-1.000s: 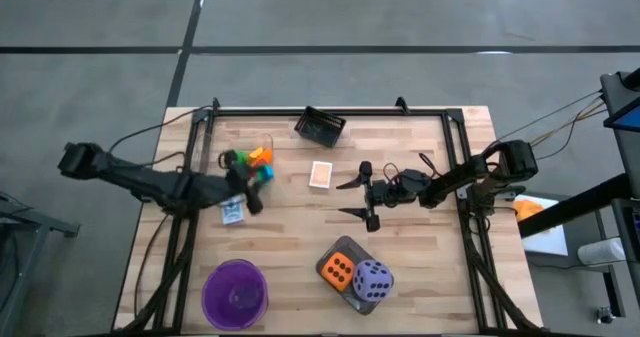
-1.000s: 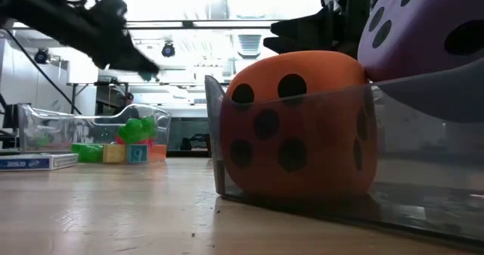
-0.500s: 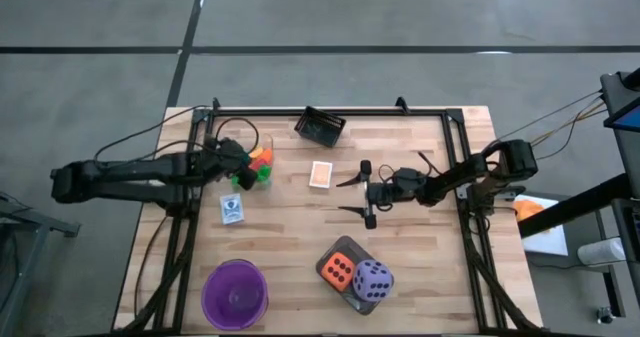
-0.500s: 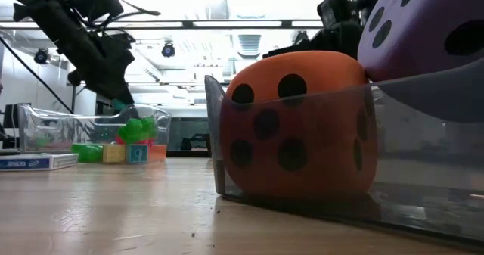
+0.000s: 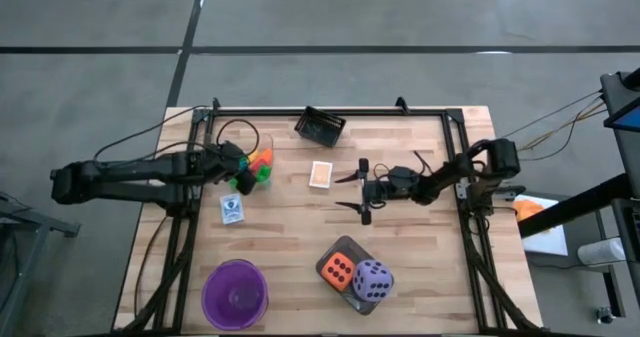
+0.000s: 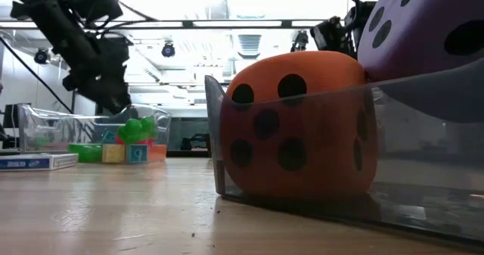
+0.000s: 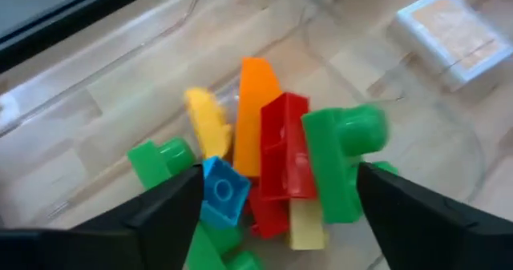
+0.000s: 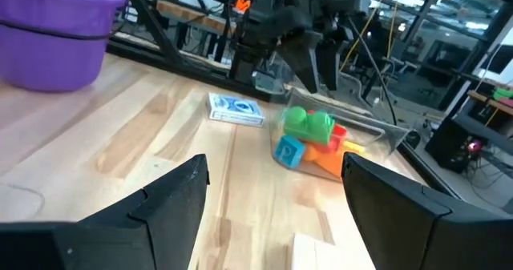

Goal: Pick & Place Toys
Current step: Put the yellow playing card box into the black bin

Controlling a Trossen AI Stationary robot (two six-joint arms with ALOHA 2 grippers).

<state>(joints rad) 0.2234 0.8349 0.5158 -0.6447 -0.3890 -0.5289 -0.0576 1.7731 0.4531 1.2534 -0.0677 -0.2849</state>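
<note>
Left gripper (image 7: 276, 191) hovering over building blocks (image 7: 276, 170), jaws apart; descending at a slant, opening wider. Right gripper (image 5: 359, 190) waiting, jaws apart.

Pale wooden table (image 5: 420, 267), planked, with darker grain streaks. Orange die (image 5: 338, 268) with dark dots; purple die (image 5: 372, 280) with dark dots, paler lilac on top. Purple bowl (image 5: 235, 294), glossy. Clear tray (image 6: 295, 175) under the dice, grey-tinted from above. Heap of building blocks (image 7: 272, 174): green, red, orange, yellow, blue, pale yellow. Blue-and-white patterned card box (image 5: 232, 209), white-edged. Tan card (image 5: 320, 174) with white edge. Black basket (image 5: 320, 127). Dark left gripper (image 5: 238, 177) and dark right gripper (image 5: 361, 190), black throughout. Grey floor (image 5: 300, 17) crossed by dark lines.
</note>
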